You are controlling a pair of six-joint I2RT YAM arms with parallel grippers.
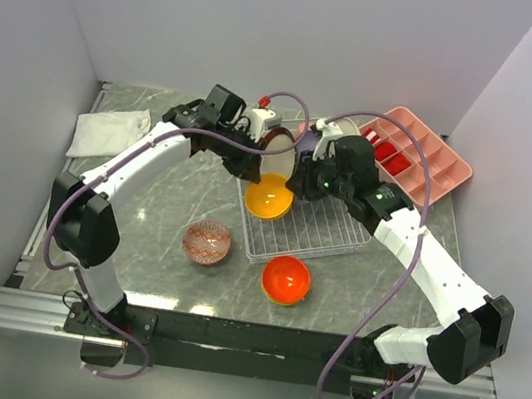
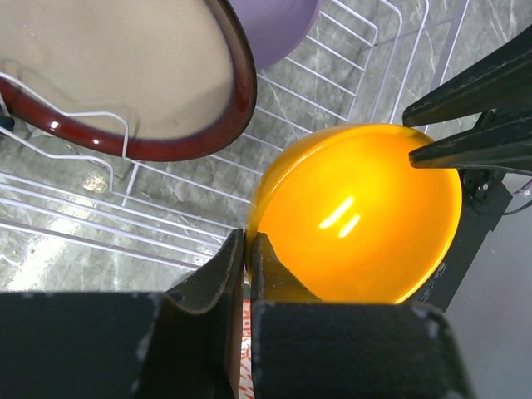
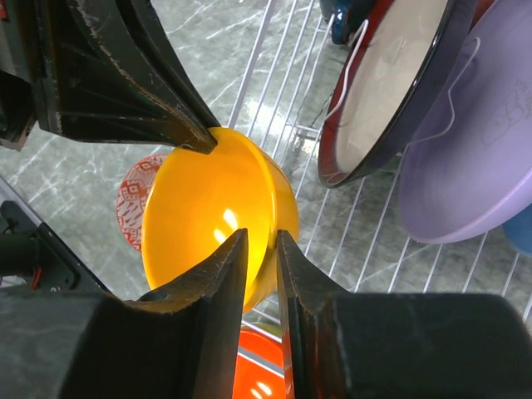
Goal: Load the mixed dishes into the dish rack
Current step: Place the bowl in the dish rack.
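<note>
Done so far: two plates stand on edge in the far part of the dish rack [image 1: 316, 233], the dark-red-rimmed plate [image 3: 391, 83] and the lavender plate [image 3: 474, 166] right behind it. So we're partway in, not close to finished imo.

Maybe also in: a dark blue thing [image 3: 342, 21] pokes in at the top edge of the right wrist view. It's too cut off for me to call.

In hand: the orange-yellow bowl [image 1: 268, 198]. In the top view it sits mid-frame over the rack's left end, tipped up on its side. I can't tell if it's resting on the wires or hanging just above them.

Left to do: the patterned pink bowl [image 1: 207, 243] and the red-orange bowl [image 1: 286, 280] are both out on the worktop [image 1: 166, 194], lower middle of the top view. The red-orange one is just below the rack's near edge, the pink one off to its left.

Left pincer [image 2: 247, 245]: closed to a sliver and pinching the yellow bowl's rim. In its own view the rim runs straight into the slot at bottom centre.

Right pincer [image 3: 262, 245]: narrowed to a thin slot with the bowl's wall inside it, on the opposite side of the rim. The fingers [image 3: 229, 274] aren't pressed against the wall yet, so I wouldn't call that a grip.

My read: the left arm has the bowl and the right is about to close on it, which looks like a handover or a two-handed placement into the rack.
</note>
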